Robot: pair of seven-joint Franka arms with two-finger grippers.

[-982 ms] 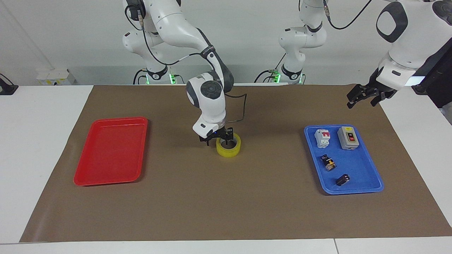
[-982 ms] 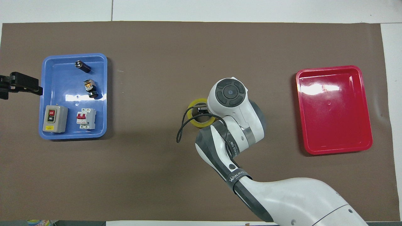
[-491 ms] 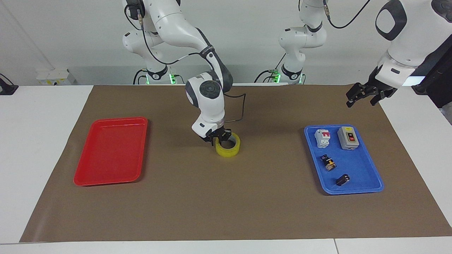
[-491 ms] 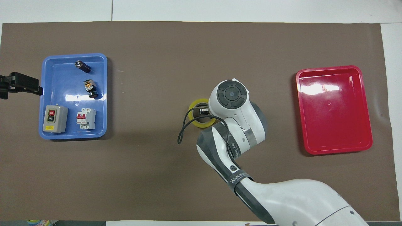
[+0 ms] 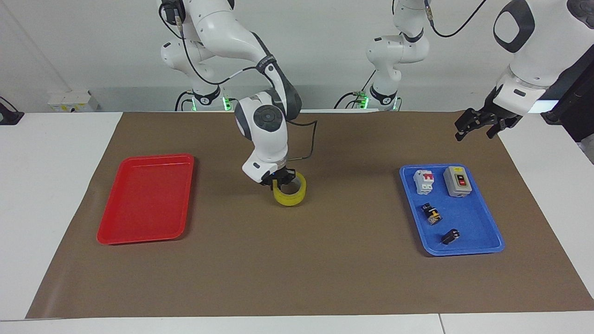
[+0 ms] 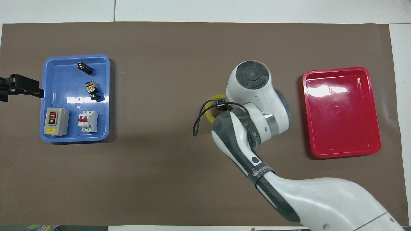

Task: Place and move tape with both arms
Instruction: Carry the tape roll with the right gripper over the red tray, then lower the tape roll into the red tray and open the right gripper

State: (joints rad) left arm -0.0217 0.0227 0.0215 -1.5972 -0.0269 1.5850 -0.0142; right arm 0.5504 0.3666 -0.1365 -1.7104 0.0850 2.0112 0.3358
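The tape, a yellow ring with a pale core, is over the middle of the brown mat. My right gripper is shut on the part of its rim nearest the red tray. I cannot tell whether the roll touches the mat. In the overhead view the right arm covers most of the tape and the right gripper. My left gripper is open and empty. It waits in the air over the mat's edge at the left arm's end, beside the blue tray, and also shows in the overhead view.
The blue tray holds a grey switch box, a white and red breaker and two small dark parts. An empty red tray lies toward the right arm's end and also shows in the overhead view.
My right gripper has moved with the tape a short way toward the red tray. The left arm has barely moved.
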